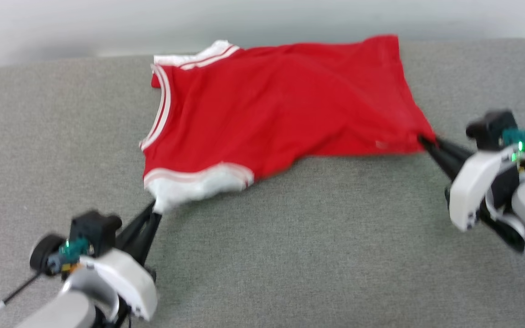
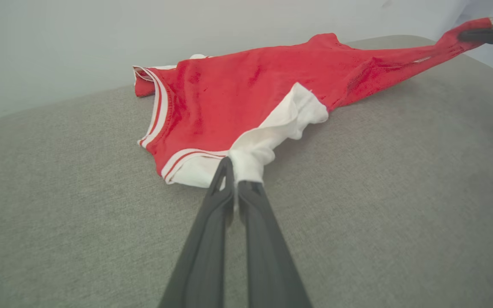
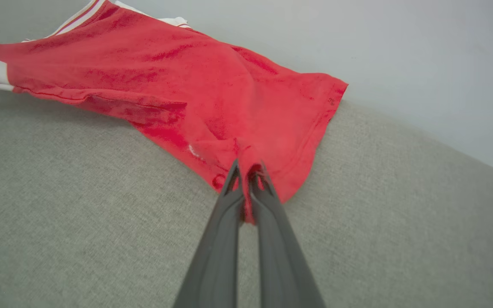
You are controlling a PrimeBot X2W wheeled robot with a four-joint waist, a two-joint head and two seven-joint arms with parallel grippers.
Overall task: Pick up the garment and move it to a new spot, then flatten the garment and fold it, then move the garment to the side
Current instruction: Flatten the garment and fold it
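Note:
The red garment lies spread across the grey surface, plain side up, its letters and numbers hidden. White sleeves with red-and-white striped trim show at its left end. My left gripper is shut on the near white sleeve, pinching the cloth at its tip. My right gripper is shut on the near hem corner of the garment, with red cloth bunched between its fingertips. The right gripper's fingers also appear at the top right of the left wrist view, holding that stretched corner.
The grey fabric surface stretches wide in front of the garment and to both sides. A pale wall runs behind its far edge, close to the garment's far side.

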